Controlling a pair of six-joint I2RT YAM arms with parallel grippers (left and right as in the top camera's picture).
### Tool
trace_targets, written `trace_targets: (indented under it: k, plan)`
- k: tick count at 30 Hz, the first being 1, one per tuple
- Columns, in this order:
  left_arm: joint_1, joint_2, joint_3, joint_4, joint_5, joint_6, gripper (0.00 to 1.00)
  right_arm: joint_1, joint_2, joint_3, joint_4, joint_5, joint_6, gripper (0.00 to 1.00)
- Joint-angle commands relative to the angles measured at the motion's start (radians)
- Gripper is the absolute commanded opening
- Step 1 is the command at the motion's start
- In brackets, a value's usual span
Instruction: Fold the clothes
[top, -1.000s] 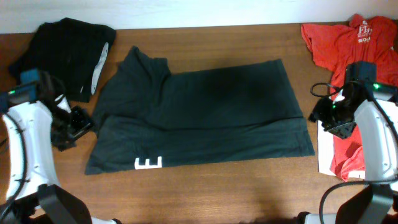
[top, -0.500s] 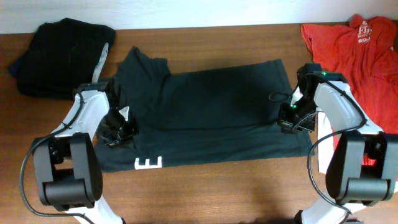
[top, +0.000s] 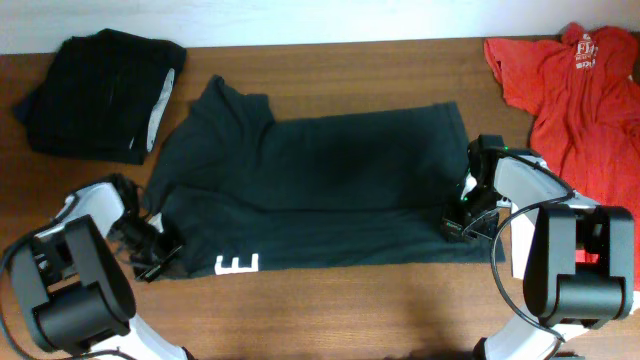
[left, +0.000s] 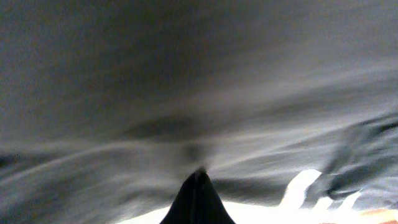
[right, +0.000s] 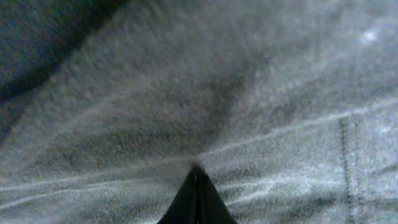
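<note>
left fingers (left: 198, 200) and right fingers (right: 196, 199) are sliding over the dark garment (top: 330, 170) at six o'clock; i am aiming to smooth it flat.

Black-green garment (top: 330, 190) flat, left end effector (top: 158, 263), right end effector (top: 464, 222) on corners

Brown wooden table (top: 330, 310); pale strip (top: 300, 20) along far edge, possibly wall

Fingers (top: 160, 264) now at garment's (top: 330, 180) lower corners
</note>
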Motion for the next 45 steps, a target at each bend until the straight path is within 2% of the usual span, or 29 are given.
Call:
trace_targets:
  k: [1, 3, 6, 9, 11, 12, 13, 16, 17, 18, 21, 24, 27, 29, 30, 33, 37, 39, 42, 45]
  plan:
    - [0.068, -0.013, -0.015, -0.032, -0.031, -0.010, 0.01, 0.002, -0.019, -0.028, -0.080, 0.034, 0.056, 0.04]
    - [0.074, -0.099, -0.049, -0.046, 0.015, -0.010, 0.01, 0.002, -0.103, -0.028, -0.167, 0.124, 0.121, 0.04]
    - [0.074, -0.352, -0.069, -0.085, 0.034, -0.044, 0.01, -0.019, -0.299, -0.013, -0.276, 0.148, 0.124, 0.04]
    - [0.069, -0.590, -0.056, -0.048, 0.044, -0.046, 0.01, -0.028, -0.475, 0.057, -0.280, 0.091, 0.032, 0.04]
    - [0.041, -0.653, -0.055, 0.092, 0.090, 0.005, 0.01, -0.028, -0.504, 0.078, -0.147, -0.051, -0.061, 0.25]
    - [-0.008, -0.636, -0.055, 0.164, 0.161, 0.060, 0.01, -0.024, -0.480, 0.078, -0.091, -0.087, -0.074, 0.24]
    - [-0.068, -0.604, -0.055, 0.220, 0.170, 0.074, 0.01, -0.009, -0.440, 0.078, -0.044, -0.091, -0.076, 0.20]
    - [-0.221, -0.460, -0.055, 0.336, 0.091, 0.072, 0.01, 0.006, -0.321, 0.078, 0.003, -0.091, -0.074, 0.13]
    - [-0.235, -0.417, -0.055, 0.349, 0.075, 0.072, 0.01, 0.006, -0.283, 0.077, 0.008, -0.091, -0.075, 0.11]
    - [-0.243, -0.347, -0.055, 0.364, 0.060, 0.066, 0.01, 0.006, -0.221, 0.077, 0.026, -0.088, -0.075, 0.04]
    - [-0.243, -0.195, -0.055, 0.417, 0.031, 0.066, 0.01, 0.006, -0.074, 0.076, 0.088, -0.088, -0.076, 0.04]
    - [-0.243, -0.139, -0.056, 0.433, -0.039, 0.067, 0.01, 0.006, -0.002, 0.073, 0.132, -0.074, -0.098, 0.04]
    - [-0.243, -0.080, -0.061, 0.408, -0.069, 0.044, 0.01, 0.005, 0.038, 0.069, 0.122, -0.030, -0.060, 0.04]
    - [-0.243, -0.049, -0.089, 0.392, -0.165, -0.094, 0.01, 0.005, 0.042, 0.045, 0.116, -0.019, -0.045, 0.04]
    - [-0.243, -0.044, -0.103, 0.387, -0.167, -0.141, 0.01, 0.006, 0.042, 0.030, 0.122, -0.019, -0.045, 0.04]
    - [-0.231, -0.043, -0.143, 0.315, -0.164, -0.244, 0.01, 0.005, 0.042, -0.036, 0.118, -0.020, -0.045, 0.04]
    - [-0.216, -0.070, -0.145, 0.185, -0.063, -0.265, 0.00, 0.004, 0.032, -0.054, 0.015, -0.017, 0.016, 0.04]
    - [-0.216, -0.147, -0.145, 0.120, -0.069, -0.265, 0.01, 0.004, -0.003, -0.054, -0.044, -0.016, 0.016, 0.04]
    - [-0.216, -0.387, -0.145, -0.010, -0.070, -0.265, 0.00, 0.004, -0.119, -0.054, -0.188, -0.005, 0.042, 0.04]
    - [-0.216, -0.667, -0.143, -0.071, -0.066, -0.264, 0.00, 0.004, -0.367, -0.050, -0.280, -0.005, 0.040, 0.04]
